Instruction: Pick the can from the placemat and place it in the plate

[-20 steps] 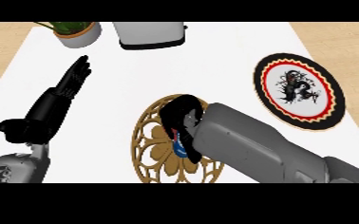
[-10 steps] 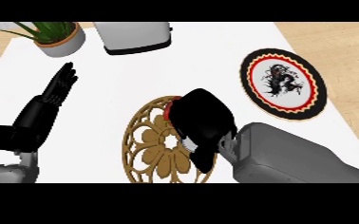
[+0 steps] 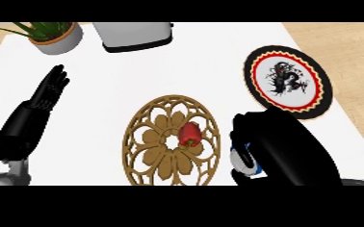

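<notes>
Head view, looking steeply down at the white counter (image 3: 142,72). The right hand (image 3: 284,149) is seen at the lower right, just off the right edge of the placemat (image 3: 171,146), with its fingers curled round the can (image 3: 243,162). Only a bit of the can is shown, a blue and white patch peeking out under the fingers at the hand's left side; the rest is hidden by the hand. So the can is held between the placemat and the plate (image 3: 288,81), not over either one as far as can be told.

The placemat is a round wooden piece with a cut-out flower pattern, and a small red pepper (image 3: 189,135) is left lying on it just right of its middle. The plate, black-rimmed with a red ring and a dark figure on white, is set up and to the right, its lower edge just touched by the hand's outline.

The left hand (image 3: 43,101) is parked at the left edge, fingers straight and up, resting and holding nothing.

At the top, a potted plant (image 3: 50,36) and a grey toaster (image 3: 134,34) are found side by side.
</notes>
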You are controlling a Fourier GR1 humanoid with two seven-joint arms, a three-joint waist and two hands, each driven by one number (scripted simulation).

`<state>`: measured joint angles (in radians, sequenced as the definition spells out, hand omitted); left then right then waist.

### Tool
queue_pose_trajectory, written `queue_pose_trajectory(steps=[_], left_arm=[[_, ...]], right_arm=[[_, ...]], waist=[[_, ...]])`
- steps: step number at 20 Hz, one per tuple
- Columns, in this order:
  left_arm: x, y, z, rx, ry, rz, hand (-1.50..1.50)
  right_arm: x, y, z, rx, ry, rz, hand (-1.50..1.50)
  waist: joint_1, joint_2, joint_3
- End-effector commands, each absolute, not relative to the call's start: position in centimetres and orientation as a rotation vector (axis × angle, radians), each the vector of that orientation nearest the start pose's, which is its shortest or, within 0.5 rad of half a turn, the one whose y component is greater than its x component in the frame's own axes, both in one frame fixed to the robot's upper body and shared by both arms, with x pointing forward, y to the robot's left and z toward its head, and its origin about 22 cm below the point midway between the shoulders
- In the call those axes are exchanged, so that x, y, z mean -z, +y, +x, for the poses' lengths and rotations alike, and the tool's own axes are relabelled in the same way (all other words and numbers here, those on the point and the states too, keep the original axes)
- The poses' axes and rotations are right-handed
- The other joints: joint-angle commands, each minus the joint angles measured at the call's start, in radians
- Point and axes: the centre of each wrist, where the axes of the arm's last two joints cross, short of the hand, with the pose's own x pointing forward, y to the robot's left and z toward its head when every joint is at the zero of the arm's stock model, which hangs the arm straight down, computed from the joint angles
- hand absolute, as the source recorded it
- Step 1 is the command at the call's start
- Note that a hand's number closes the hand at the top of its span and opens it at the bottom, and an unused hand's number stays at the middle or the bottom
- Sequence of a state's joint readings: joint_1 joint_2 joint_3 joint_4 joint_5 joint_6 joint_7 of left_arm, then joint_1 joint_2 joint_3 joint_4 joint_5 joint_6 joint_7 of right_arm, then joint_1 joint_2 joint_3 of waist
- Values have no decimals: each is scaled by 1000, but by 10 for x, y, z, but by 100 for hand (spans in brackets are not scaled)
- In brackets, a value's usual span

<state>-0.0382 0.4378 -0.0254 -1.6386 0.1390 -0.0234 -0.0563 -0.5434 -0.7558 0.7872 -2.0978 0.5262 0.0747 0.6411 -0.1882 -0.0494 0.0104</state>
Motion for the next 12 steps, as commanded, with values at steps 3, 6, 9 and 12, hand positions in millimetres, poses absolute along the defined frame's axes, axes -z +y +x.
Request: queue_pose_trajectory(steps=[3,6,9,12], left_arm=[[-63,305,249,344,-1724,142,0],[-69,294,249,355,-1760,113,0],[-81,291,256,392,-1760,82,0],[-76,286,253,412,-1759,60,0]], right_arm=[[-172,-201,161,-1329,-1720,-914,150],[-161,-224,153,-1266,-1699,-960,150],[-140,-251,158,-1154,-1684,-998,150],[-118,-280,154,-1125,-1681,-1009,150]], waist=[[41,25,-2],[72,31,-3],[110,41,-5],[133,42,-6]])
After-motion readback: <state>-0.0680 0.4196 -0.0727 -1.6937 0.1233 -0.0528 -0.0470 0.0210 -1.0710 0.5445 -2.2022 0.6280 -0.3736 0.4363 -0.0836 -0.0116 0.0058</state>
